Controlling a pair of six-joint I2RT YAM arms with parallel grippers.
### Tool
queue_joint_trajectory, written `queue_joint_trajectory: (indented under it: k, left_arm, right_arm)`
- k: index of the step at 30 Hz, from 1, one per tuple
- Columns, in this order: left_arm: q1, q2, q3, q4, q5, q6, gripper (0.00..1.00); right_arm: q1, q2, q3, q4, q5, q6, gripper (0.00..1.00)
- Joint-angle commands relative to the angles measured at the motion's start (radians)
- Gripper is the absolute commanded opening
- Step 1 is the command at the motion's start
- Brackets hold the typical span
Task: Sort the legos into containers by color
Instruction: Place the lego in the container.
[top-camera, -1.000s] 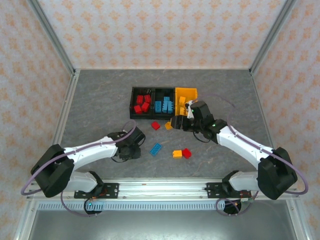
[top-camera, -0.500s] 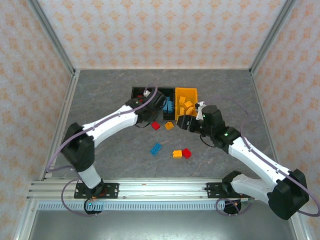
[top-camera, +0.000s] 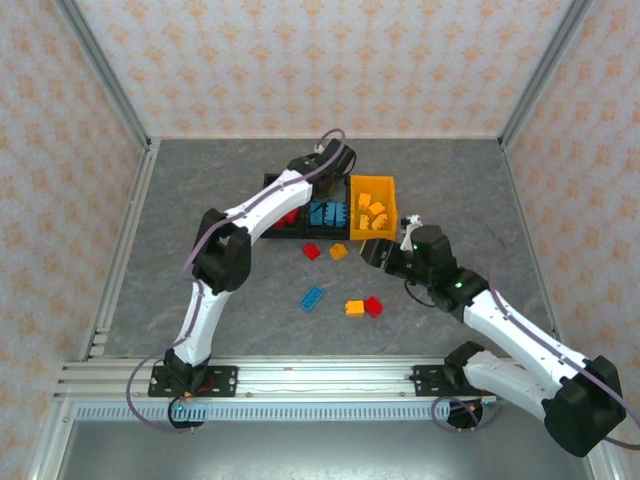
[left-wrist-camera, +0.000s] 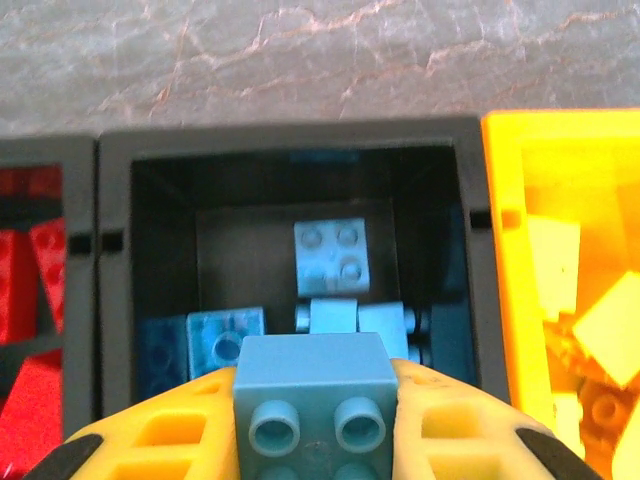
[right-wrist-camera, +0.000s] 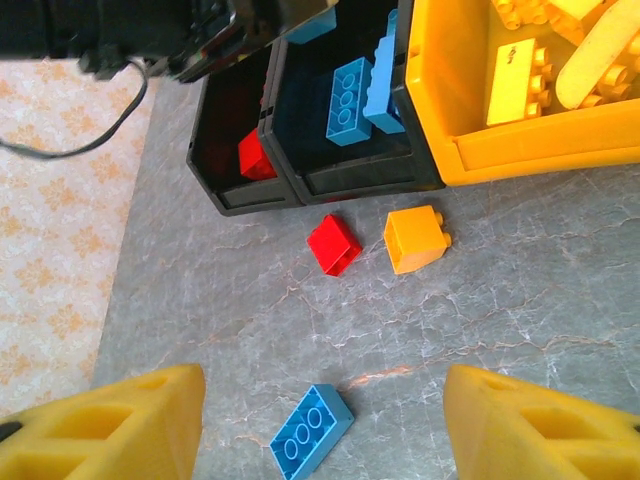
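My left gripper (left-wrist-camera: 315, 395) is shut on a blue lego (left-wrist-camera: 312, 385), studs facing the camera, held above the middle black container (left-wrist-camera: 290, 135), which has several blue legos in it. In the top view the left gripper (top-camera: 335, 170) hangs over the row of containers (top-camera: 372, 182). My right gripper (right-wrist-camera: 325, 425) is open and holds nothing; it sits in front of the orange-yellow container (top-camera: 385, 190). A red lego (right-wrist-camera: 335, 243) and an orange lego (right-wrist-camera: 416, 238) lie just in front of the containers.
The left black container (right-wrist-camera: 240, 195) holds red legos and the orange-yellow container (right-wrist-camera: 540, 150) holds yellow ones. An orange lego (top-camera: 354, 308) and a red lego (top-camera: 373, 306) lie together mid-table. The left arm's long forearm (top-camera: 260, 205) crosses the left black container.
The left arm has swung from the near left of the table out over the containers, with its gripper shut. The right gripper has drawn back a little from the orange-yellow container, still open.
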Motion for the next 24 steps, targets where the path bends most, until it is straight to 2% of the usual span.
queue_joint_trajectory:
  k: [1,5,8,15,20,24]
  left_arm:
    - [0.018,0.08,0.124,-0.084,-0.04,0.042,0.29]
    - [0.024,0.161,0.229,-0.097,-0.02,0.054,0.31]
    - [0.024,0.181,0.244,-0.078,-0.015,0.061,0.34]
    - [0.024,0.164,0.238,-0.077,0.01,0.054,0.52]
    - [0.01,0.07,0.158,-0.053,0.025,0.048,0.53]
    - [-0.01,-0.077,-0.017,0.026,0.048,0.049,0.53]
  right_arm:
    - [-0.006,-0.046,0.034,-0.038,0.047,0.013,0.64]
    - [-0.006,-0.099,0.025,-0.063,0.08,0.034,0.64]
    - [-0.006,-0.116,0.02,-0.066,0.093,0.046,0.64]
    - [-0.006,-0.098,0.026,-0.055,0.089,0.05,0.64]
    - [-0.006,-0.072,0.021,-0.037,0.079,0.048,0.64]
    - [-0.007,-0.051,0.027,-0.045,0.083,0.033,0.65]
